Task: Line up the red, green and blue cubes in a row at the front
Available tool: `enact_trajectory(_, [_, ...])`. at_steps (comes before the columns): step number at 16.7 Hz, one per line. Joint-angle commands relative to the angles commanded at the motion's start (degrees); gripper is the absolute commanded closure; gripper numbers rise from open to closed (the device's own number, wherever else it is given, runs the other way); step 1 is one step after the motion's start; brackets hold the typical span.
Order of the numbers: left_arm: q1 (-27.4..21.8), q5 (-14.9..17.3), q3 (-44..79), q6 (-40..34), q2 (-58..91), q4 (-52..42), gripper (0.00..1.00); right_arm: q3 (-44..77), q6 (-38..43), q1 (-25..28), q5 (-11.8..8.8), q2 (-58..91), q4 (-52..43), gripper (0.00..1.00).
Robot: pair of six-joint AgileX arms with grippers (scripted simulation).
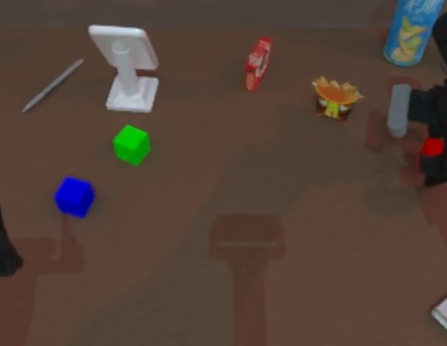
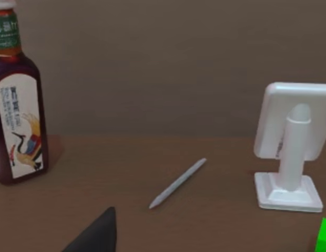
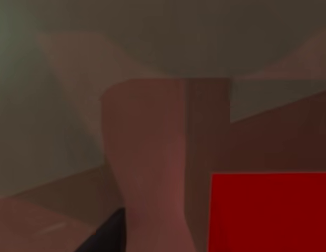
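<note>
1. Brown desk (image 1: pixel 231 180) carried everything; shadows of the arms fell across it.
2. Green cube (image 1: pixel 131 144) sat left of centre, just in front of the white stand (image 1: pixel 127 66); its edge also showed in the left wrist view (image 2: pixel 325 236).
3. Blue cube (image 1: pixel 74 196) lay nearer the front and further left, apart from the green one.
4. Grey pen (image 1: pixel 52 85) lay at the far left, beside the stand, touching nothing; left wrist view showed it between the stand (image 2: pixel 292 152) and a dark bottle (image 2: pixel 16 94) with a white label.
5. Red snack packet (image 1: pixel 257 63) stood at far centre, and a small orange-topped snack box (image 1: pixel 337 97) sat to its right.
6. Blue-and-yellow can (image 1: pixel 414 29) stood at the far right corner; a white object (image 1: pixel 445 311) poked in at the front right edge.
7. Right gripper (image 1: pixel 429 148) was at the right edge; the red cube (image 1: pixel 432 147) showed inside it, still resting on the desk.
8. Right wrist view had the red cube (image 3: pixel 271 212) close up beside one dark finger (image 3: pixel 108 233); the finger stood apart from it.
9. Left gripper (image 1: pixel 3 245) was parked at the left edge, near the blue cube but not touching; cannot tell its finger state, only one dark tip (image 2: pixel 97 236) visible.
</note>
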Motion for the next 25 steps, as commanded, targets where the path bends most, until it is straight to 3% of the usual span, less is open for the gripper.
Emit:
enact_trajectory(9, [0.00,0.00,0.00,0.00,0.00,0.00,0.00,0.00,0.00,0.00,0.00,0.00,0.00,0.98])
enact_trajectory(17, [0.00,0.00,0.00,0.00,0.00,0.00,0.00,0.00,0.00,0.00,0.00,0.00,0.00,1.00])
enact_trajectory(25, [0.00,0.00,0.00,0.00,0.00,0.00,0.00,7.30,1.14,0.30,-0.24,-5.12,-12.86,1.00])
